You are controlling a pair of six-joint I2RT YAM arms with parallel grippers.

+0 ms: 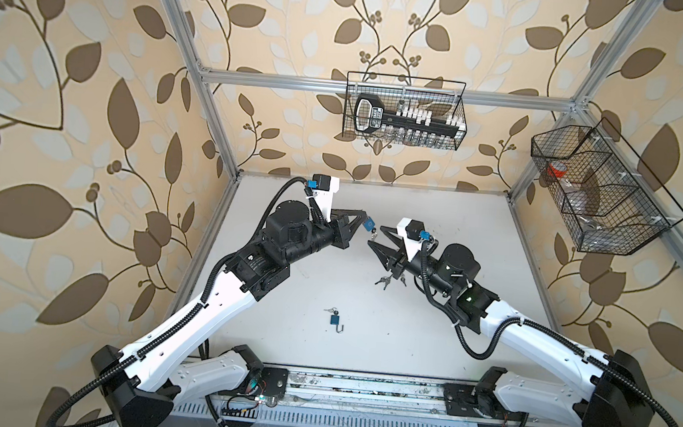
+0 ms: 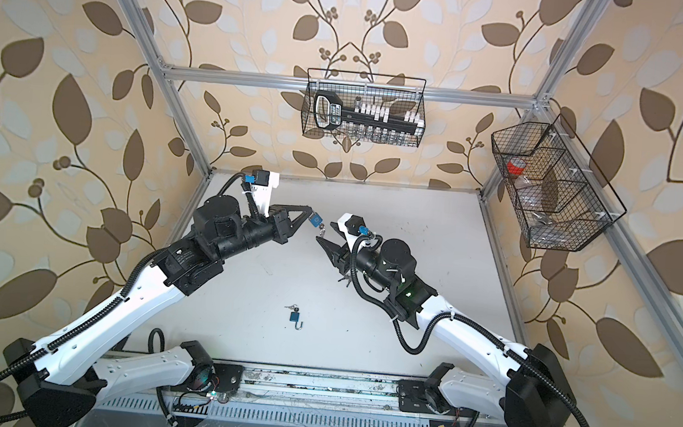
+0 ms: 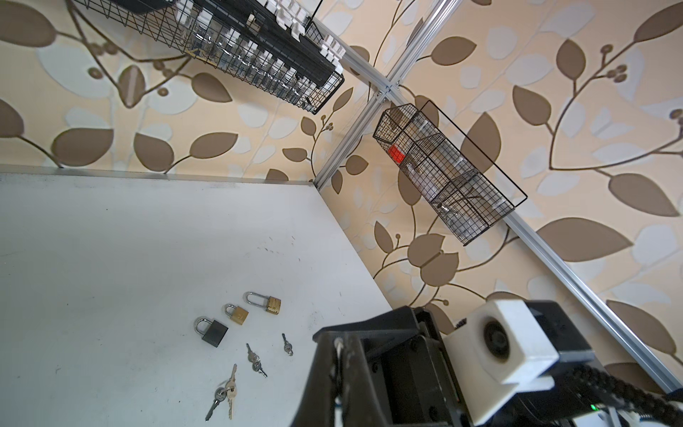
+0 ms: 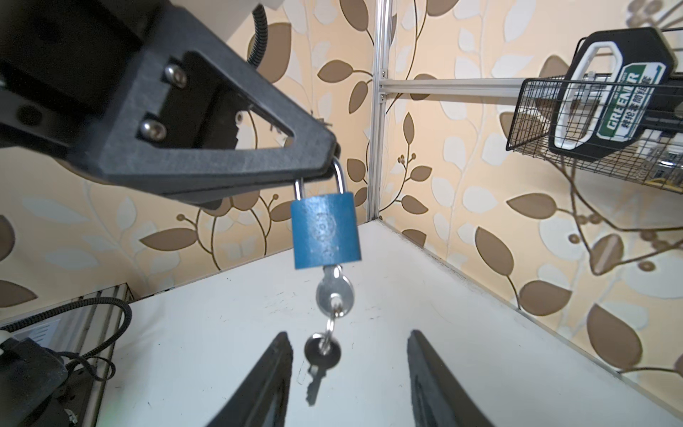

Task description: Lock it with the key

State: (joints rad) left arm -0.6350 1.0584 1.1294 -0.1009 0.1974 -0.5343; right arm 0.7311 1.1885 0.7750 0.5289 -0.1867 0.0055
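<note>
left gripper point(image 4: 332, 162) clamped on blue padlock point(image 4: 325, 231) shackle; key point(image 4: 334, 290) seated; right gripper point(image 4: 348, 333) jaws apart, holding nothing, flanking the spare key point(image 4: 321, 353); next: advance, pinch seated key, turn

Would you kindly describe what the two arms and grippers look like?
The left arm and right arm have white shells, black joints and black corrugated cables. The left gripper and right gripper are black, with triangular open-frame fingers and white camera mounts.

A wire basket point(image 1: 351, 98) holding a black socket rack point(image 1: 417, 124) hangs above the bench's point(image 1: 405, 332) far edge. A second basket point(image 1: 604, 239), above the right edge, holds a red object point(image 1: 556, 169).
</note>
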